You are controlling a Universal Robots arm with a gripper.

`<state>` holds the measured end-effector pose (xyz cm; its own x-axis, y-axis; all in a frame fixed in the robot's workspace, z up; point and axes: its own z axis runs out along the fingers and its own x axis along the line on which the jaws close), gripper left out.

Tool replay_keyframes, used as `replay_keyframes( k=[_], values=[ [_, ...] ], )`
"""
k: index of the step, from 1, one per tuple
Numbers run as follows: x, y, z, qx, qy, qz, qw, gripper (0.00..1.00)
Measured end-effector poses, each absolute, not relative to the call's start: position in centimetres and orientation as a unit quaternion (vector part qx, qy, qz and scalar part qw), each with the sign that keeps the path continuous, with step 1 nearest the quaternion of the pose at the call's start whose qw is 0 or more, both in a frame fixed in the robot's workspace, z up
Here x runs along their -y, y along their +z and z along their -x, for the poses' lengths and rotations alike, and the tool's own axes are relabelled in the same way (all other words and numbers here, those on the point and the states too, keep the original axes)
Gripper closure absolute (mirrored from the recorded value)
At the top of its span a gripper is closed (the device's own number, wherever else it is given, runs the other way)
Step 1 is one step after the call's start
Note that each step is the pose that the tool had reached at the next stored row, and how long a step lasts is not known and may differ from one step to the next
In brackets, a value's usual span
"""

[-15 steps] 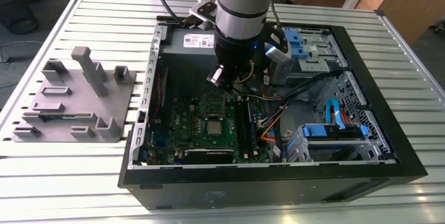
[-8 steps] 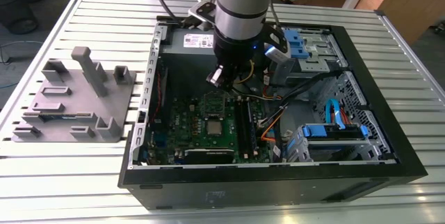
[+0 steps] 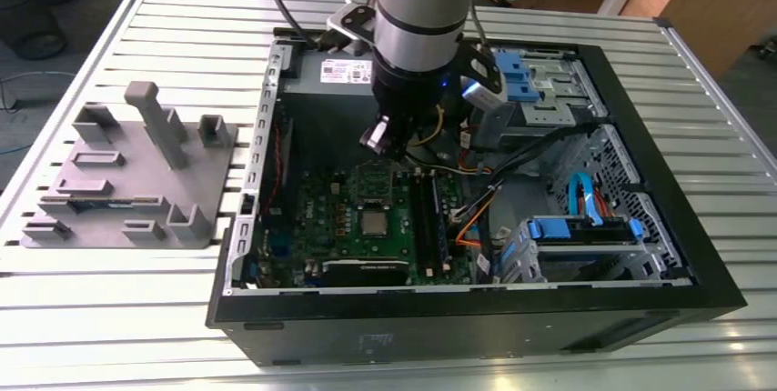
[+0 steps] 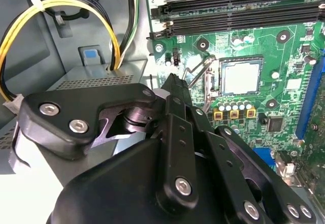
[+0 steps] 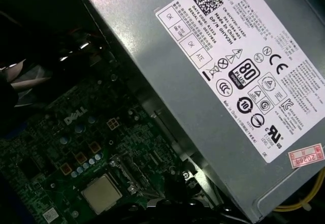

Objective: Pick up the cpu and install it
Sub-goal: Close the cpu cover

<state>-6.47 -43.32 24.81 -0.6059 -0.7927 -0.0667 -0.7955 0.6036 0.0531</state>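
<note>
Light is falling on the small flat square cpu with its silver-grey metal top, which is lying seated in its socket in the middle of the green circuit board inside the open black computer case. The black pincer is hanging from the arm above the board's far part, close to the grey metal power supply box with its white label. It is carrying nothing, and it is shut. The cpu is sitting apart from the pincer, lower down and untouched; in the first wrist view the chip is showing flat on the board. Yellow and black cables are looping beside the power supply. On the exterior view's left, a big grey plastic tray with upright blocks is resting on the slatted metal table.
</note>
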Motion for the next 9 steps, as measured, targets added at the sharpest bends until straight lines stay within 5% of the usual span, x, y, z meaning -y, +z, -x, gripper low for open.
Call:
replay_keyframes(
  k=[9],
  values=[
    [43.45, 24.98, 6.53, -0.893, 0.041, 0.449, 0.020, 0.87]
  ],
)
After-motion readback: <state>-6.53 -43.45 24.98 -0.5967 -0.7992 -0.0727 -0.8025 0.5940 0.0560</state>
